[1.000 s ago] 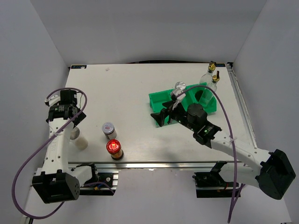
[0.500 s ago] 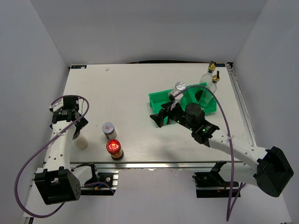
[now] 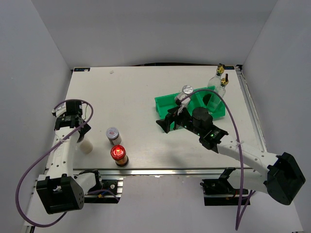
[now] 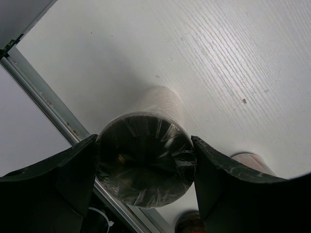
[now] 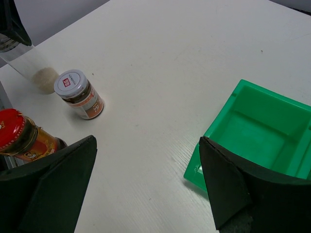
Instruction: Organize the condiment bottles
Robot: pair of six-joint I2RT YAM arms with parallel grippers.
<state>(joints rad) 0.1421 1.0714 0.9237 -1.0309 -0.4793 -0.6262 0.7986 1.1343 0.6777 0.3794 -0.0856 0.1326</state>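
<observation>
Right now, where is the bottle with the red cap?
In the top view, the red-capped bottle stands on the left of the table, near its front edge, right beside the small white-lidded jar.

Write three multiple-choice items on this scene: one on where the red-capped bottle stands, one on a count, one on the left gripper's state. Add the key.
1. Where does the red-capped bottle stand?
A. at the far left corner
B. at the far right corner
C. by the table's near edge, beside the small jar

2. How many gold-topped glass bottles are there?
A. one
B. two
C. four

3. What is the left gripper doing?
A. closed on a shaker's lid
B. open over bare table
C. holding the red-capped bottle

Key: 1 C, the top view shows it just nearer than the jar. 2 B, both stand far right. 3 A, its fingers press both sides of the lid.
</observation>
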